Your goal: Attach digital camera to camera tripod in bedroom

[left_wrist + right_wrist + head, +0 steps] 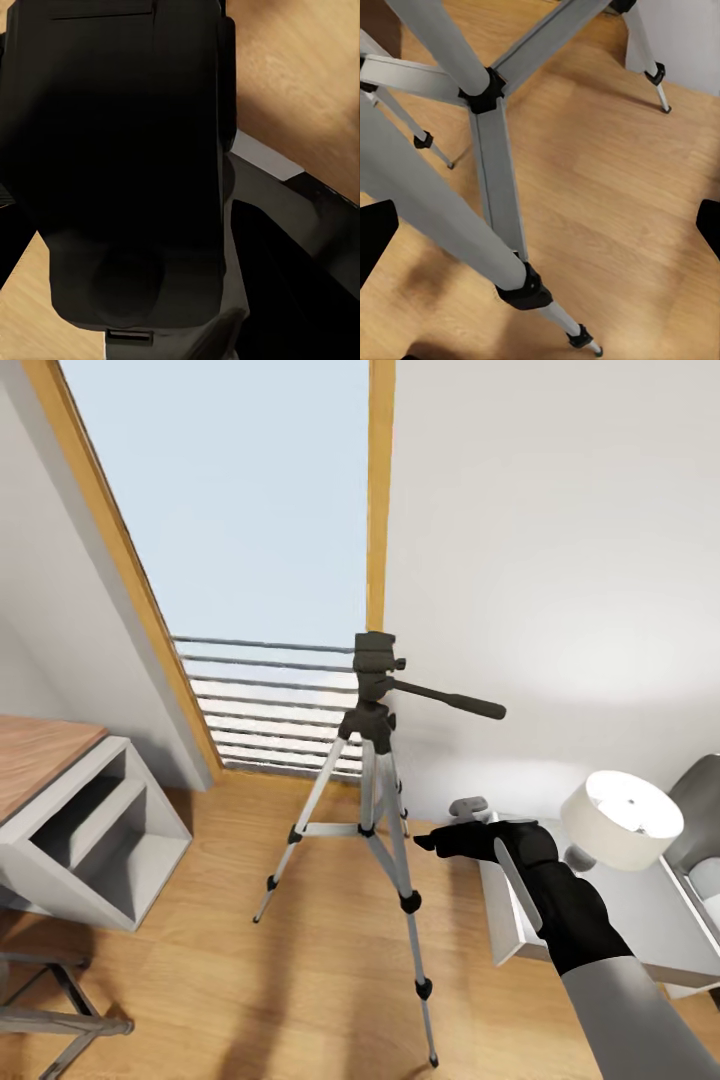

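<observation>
1. At the head view's far left stands a white open-shelved cabinet with a wooden top (85,830); below it, the grey metal legs of a low stool (50,1000) rest on the light wood plank floor (300,960).
2. The left wrist view looks onto a matte black boxy digital camera (127,150), very close to the lens; whether the left hand is clenched on it cannot be told.
3. The tall silver-legged camera tripod with black head and long pan handle (378,760) stands upright before the wood-framed window (230,510), its head bare.
4. The right hand (440,842), black, hovers just beside the tripod's legs, touching nothing; the right wrist view shows its fingertips (375,240) spread wide, released.
5. Farther right, a white drum-shaded lamp (622,820) stands on a white surface (640,930).
</observation>
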Controlling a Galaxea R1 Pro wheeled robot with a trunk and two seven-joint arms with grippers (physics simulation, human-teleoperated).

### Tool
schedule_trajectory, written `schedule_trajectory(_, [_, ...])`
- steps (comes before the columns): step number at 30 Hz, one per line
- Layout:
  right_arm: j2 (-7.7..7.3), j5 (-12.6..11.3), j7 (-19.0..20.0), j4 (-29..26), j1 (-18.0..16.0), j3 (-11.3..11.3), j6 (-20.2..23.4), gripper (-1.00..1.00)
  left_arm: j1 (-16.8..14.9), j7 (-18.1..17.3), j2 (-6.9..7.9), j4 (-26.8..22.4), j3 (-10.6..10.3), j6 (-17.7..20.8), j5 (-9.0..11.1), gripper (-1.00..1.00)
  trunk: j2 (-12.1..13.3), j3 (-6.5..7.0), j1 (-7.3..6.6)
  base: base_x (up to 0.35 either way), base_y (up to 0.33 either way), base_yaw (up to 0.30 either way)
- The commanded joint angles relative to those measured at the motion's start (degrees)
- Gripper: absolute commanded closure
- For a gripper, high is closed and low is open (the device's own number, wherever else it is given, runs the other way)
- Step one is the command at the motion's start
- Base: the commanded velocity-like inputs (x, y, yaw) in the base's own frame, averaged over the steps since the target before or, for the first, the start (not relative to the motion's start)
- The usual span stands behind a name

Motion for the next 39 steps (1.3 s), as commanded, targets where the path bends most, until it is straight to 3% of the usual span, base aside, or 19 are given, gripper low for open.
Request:
schedule_trajectory(1, [-0.05, -0.45, -0.21, -0.05, -0.05, 0.09, 0.29, -1.0, -0.02, 0.16, 0.08, -0.04, -0.47, -0.11, 0.36, 1.0, -0.07, -0.07, 0.01, -0.011, 0.011, 0.0])
schedule_trajectory(11, [0.03, -0.48, -0.21, -0.05, -0.05, 0.21, 0.37, -1.0, -0.02, 0.16, 0.1, -0.04, -0.47, -0.09, 0.36, 1.0, -0.07, -0.07, 0.01, -0.002, 0.002, 0.0])
schedule_trajectory(24, [0.71, -1.07, 1.65, 2.1, -0.14, 3.24, -1.32, -1.0, -0.02, 0.16, 0.09, -0.04, -0.47, -0.04, 0.36, 1.0, -0.07, -0.07, 0.01, 0.0, 0.0, 0.0])
schedule_trajectory(27, [0.74, -1.08, 4.85, 3.95, -0.14, 3.31, -3.56, -1.0, -0.01, 0.16, 0.09, -0.04, -0.47, -0.04, 0.36, 1.0, -0.07, -0.07, 0.01, 0.0, 0.0, 0.0])
schedule_trajectory(39, [0.51, -1.0, 7.6, 8.38, -0.2, 2.77, -10.0, -1.0, 0.06, 0.05, 0.28, -0.07, -0.51, -0.04, 0.36, 1.0, -0.07, -0.07, 0.01, 0.0, 0.0, 0.0])
